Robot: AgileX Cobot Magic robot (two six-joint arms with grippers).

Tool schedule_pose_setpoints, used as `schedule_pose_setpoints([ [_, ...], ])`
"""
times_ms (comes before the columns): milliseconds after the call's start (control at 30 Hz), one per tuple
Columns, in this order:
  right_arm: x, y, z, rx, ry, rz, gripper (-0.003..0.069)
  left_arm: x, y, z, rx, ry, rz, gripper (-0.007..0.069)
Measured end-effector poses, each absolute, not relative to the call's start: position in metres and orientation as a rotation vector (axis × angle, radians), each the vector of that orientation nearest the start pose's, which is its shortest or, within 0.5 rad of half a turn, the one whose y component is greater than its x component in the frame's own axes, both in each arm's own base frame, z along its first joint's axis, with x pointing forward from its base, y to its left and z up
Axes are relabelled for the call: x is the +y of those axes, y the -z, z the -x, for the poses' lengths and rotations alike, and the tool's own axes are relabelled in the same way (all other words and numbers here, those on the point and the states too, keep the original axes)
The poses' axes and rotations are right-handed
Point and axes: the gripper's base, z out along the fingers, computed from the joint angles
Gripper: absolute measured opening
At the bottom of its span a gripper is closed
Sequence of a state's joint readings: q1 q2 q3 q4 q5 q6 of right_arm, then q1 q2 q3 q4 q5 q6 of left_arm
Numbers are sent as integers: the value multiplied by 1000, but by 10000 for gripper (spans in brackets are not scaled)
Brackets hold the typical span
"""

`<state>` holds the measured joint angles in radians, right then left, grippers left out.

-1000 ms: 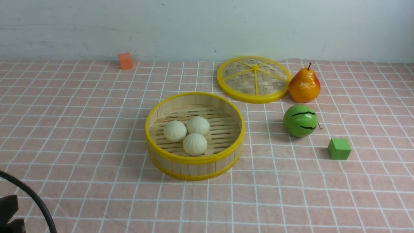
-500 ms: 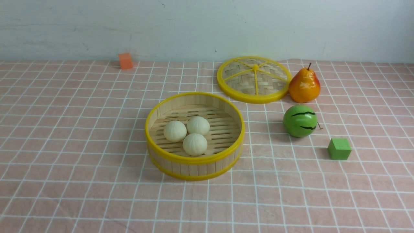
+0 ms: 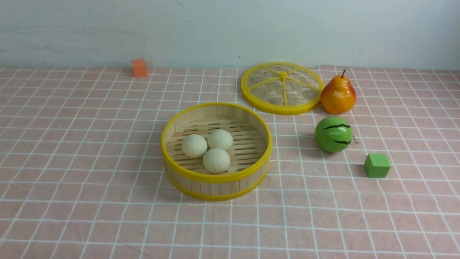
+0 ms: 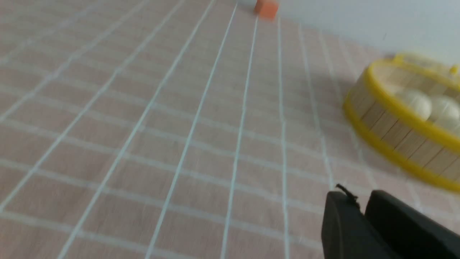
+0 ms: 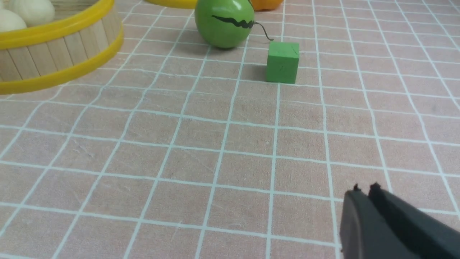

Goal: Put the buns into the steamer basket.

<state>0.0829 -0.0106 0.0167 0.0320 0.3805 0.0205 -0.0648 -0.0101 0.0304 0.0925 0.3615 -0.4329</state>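
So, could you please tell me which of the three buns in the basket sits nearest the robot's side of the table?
The bun closest to the steamer basket's near wall; the other two buns lie side by side behind it.

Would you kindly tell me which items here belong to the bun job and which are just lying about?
Job: three buns, steamer basket.
Lying about: lid, pear, melon, green cube, orange cube.

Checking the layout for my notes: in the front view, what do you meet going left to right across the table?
orange cube → steamer basket holding the three buns → woven lid → pear and melon → green cube. The pear and melon overlap each other's span, so I list them together.
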Motion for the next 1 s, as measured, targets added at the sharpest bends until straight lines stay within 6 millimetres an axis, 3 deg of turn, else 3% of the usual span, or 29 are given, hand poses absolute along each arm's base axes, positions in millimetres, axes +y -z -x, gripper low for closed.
schedule_pose_setpoints([
  [167,5,-174,-52,1871,-102,40,41,-1,-168,-52,1895,189,187,39],
  [467,5,-174,-52,1871,-102,41,50,-2,-167,-52,1903,152,115,34],
  [1000,5,-174,-52,1871,-102,41,62,-4,-167,-52,1907,177,118,38],
])
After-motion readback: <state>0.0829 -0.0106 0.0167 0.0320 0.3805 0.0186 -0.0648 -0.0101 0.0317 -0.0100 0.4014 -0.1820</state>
